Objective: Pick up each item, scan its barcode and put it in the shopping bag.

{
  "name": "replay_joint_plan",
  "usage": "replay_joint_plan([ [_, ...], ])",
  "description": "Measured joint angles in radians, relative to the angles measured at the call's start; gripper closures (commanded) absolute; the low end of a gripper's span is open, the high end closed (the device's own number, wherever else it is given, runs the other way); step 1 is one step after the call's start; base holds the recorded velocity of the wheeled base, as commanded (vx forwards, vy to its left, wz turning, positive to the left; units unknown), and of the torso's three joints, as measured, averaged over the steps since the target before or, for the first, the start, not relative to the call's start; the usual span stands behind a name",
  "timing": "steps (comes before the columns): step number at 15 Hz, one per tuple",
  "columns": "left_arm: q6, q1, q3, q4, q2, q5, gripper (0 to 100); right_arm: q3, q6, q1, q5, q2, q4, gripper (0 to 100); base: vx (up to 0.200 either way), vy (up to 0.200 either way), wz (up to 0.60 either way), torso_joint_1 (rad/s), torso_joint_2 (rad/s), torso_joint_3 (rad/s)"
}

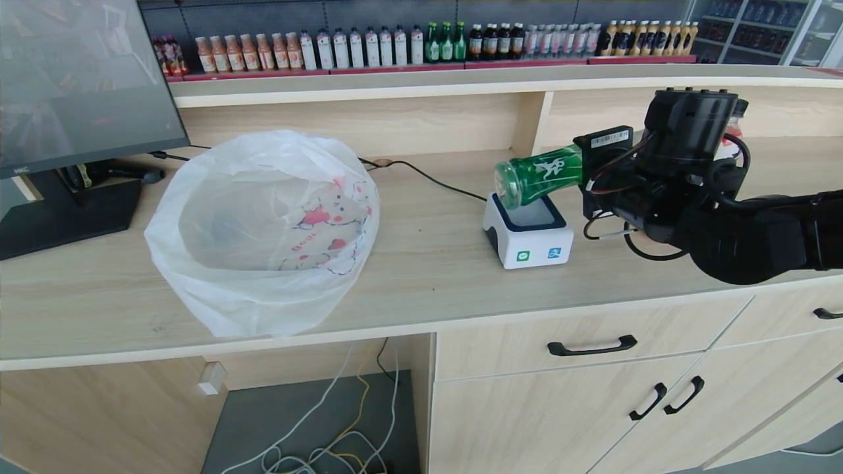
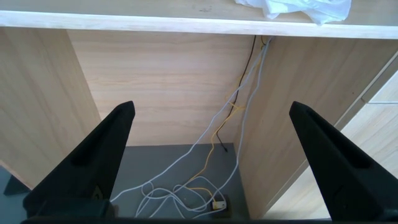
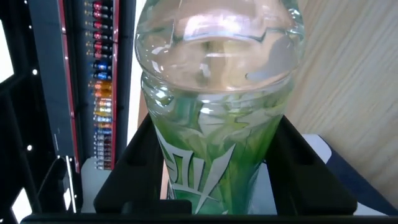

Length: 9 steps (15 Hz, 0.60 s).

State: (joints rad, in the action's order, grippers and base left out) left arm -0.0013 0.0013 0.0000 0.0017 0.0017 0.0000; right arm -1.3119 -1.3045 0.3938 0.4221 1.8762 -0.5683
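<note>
My right gripper (image 1: pixel 586 172) is shut on a green bottle (image 1: pixel 537 176), which lies sideways just above the white barcode scanner (image 1: pixel 527 232) on the counter. In the right wrist view the green bottle (image 3: pixel 214 124) sits between the black fingers (image 3: pixel 134 168), its base pointing away. The open white shopping bag (image 1: pixel 263 227) with a pink print stands on the counter to the left of the scanner. My left gripper (image 2: pixel 211 155) hangs open above the counter edge, facing the space under the counter with nothing between its fingers.
A monitor (image 1: pixel 79 79) on a black stand occupies the counter's far left. A cable (image 1: pixel 421 178) runs along the counter behind the scanner. Several bottles (image 1: pixel 428 45) line the back shelf. Loose cables (image 2: pixel 205 180) lie on the floor under the counter.
</note>
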Motion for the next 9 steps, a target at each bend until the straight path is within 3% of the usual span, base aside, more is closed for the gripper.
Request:
replay_joint_plan([
  [9,0.0,0.0,0.0,0.0,0.0,0.0,0,0.039,-0.036,-0.006,0.001,-0.01,0.0,100,0.0,0.0,0.0,0.0,0.0,0.0],
])
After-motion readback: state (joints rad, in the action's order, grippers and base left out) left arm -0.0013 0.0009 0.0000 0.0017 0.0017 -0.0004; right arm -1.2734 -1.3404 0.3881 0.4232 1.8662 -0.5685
